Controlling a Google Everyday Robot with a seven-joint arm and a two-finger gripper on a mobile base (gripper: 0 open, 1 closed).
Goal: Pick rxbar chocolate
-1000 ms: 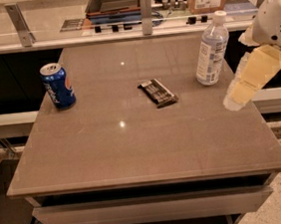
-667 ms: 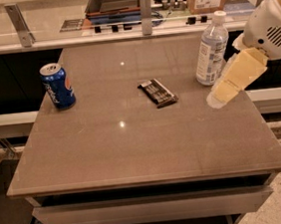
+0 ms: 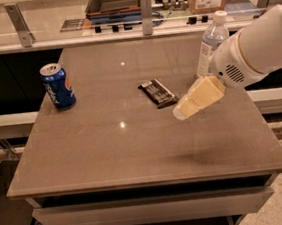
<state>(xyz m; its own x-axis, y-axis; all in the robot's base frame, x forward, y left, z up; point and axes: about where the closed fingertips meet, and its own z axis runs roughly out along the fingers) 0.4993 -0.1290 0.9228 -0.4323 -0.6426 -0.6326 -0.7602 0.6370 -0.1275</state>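
The rxbar chocolate [image 3: 158, 92] is a small flat dark bar with pale print. It lies flat near the middle of the brown table [image 3: 135, 150]. My gripper [image 3: 182, 112] comes in from the right on a white arm [image 3: 255, 47]. Its cream-coloured tip hangs above the table just right of and slightly nearer than the bar, not touching it.
A blue soda can [image 3: 58, 86] stands upright at the table's left. A clear water bottle [image 3: 211, 44] stands at the back right, partly behind my arm. A glass rail [image 3: 121, 16] and a counter with boxes lie behind the table.
My arm has swung left and forward over the table, bringing the gripper from the right edge to just beside the bar. The bar, can and bottle have not moved.
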